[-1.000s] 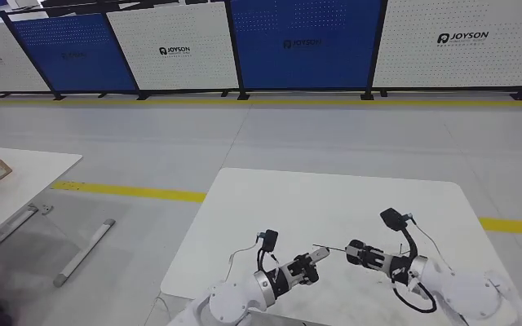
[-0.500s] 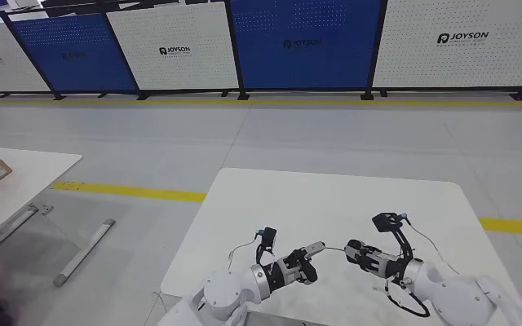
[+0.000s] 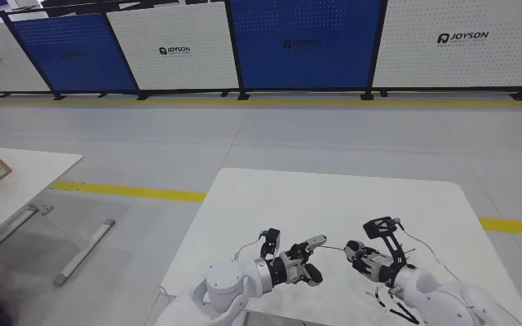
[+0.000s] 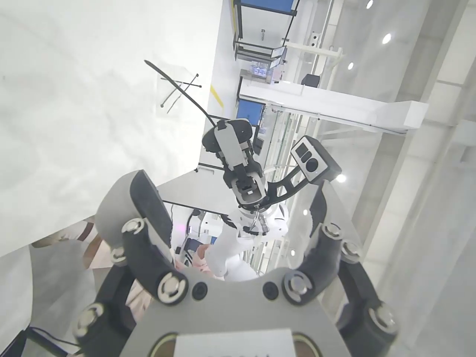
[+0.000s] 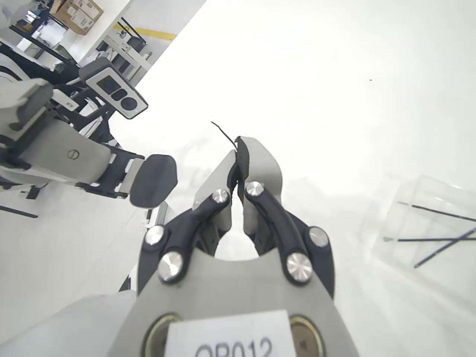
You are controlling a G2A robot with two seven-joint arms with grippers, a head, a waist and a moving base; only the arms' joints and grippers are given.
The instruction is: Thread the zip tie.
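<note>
- "Where's the zip tie point(image 5: 223, 132)?"
- "Pinched in the right gripper's point(image 5: 236, 150) closed fingers, above the counter point(image 5: 316, 57)."
- "The left gripper point(image 4: 234, 187)?"
- "Fingers wide, empty, near. Likely pre-threading; next it needs a steady catch of the free end."

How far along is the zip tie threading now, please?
Done: the right claw is shut on one tie. In hand: the open left claw sits close to its free end, not gripping. Left: the tie forms no loop, so the threading itself remains.
</note>
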